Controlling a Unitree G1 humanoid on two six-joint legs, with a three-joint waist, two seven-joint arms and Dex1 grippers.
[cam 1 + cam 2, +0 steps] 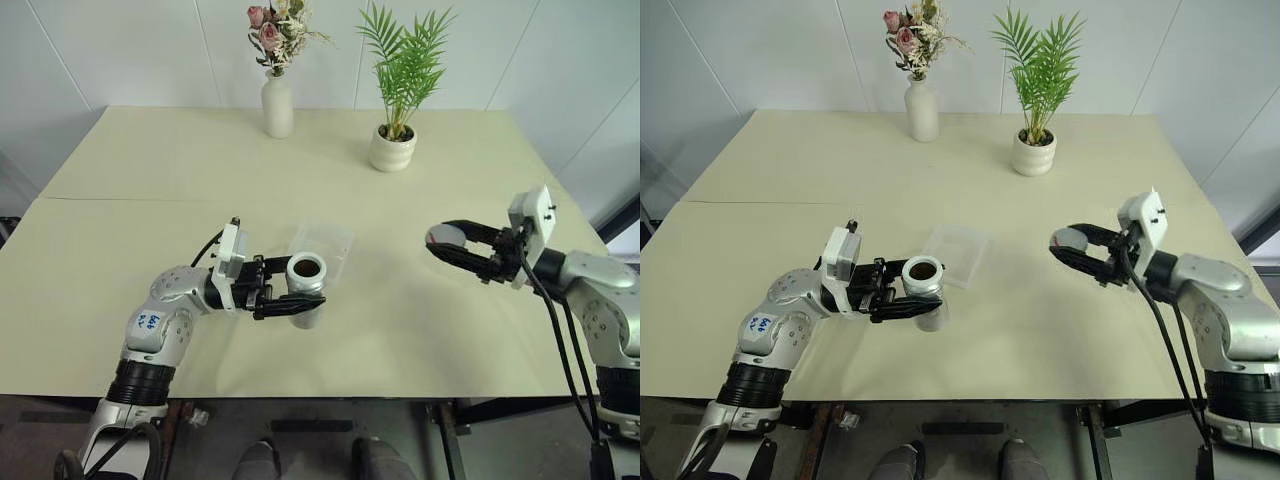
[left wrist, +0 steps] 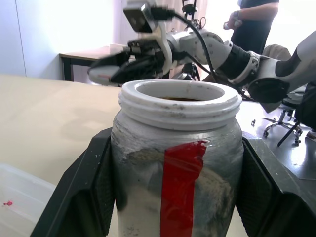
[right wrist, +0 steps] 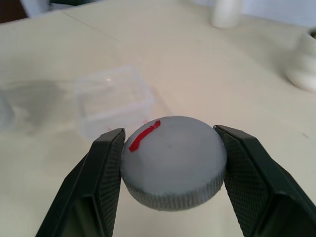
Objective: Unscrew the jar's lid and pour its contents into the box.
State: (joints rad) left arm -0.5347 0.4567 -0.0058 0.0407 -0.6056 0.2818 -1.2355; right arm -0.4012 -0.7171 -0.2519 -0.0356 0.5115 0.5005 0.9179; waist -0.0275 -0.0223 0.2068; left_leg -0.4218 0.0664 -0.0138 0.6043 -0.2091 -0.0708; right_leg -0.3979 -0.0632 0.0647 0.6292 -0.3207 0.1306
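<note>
Jar (image 1: 306, 285), open-topped, clamped mid-body in left gripper (image 1: 297, 303) just beside box (image 1: 322, 246); looks rigid, light, prob slick, so grip sidewall; lid (image 3: 172, 161) pinched in right gripper (image 1: 450, 249).

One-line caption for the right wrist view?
Right hand grips the unscrewed grey lid above the table, with the clear box beyond.
</note>
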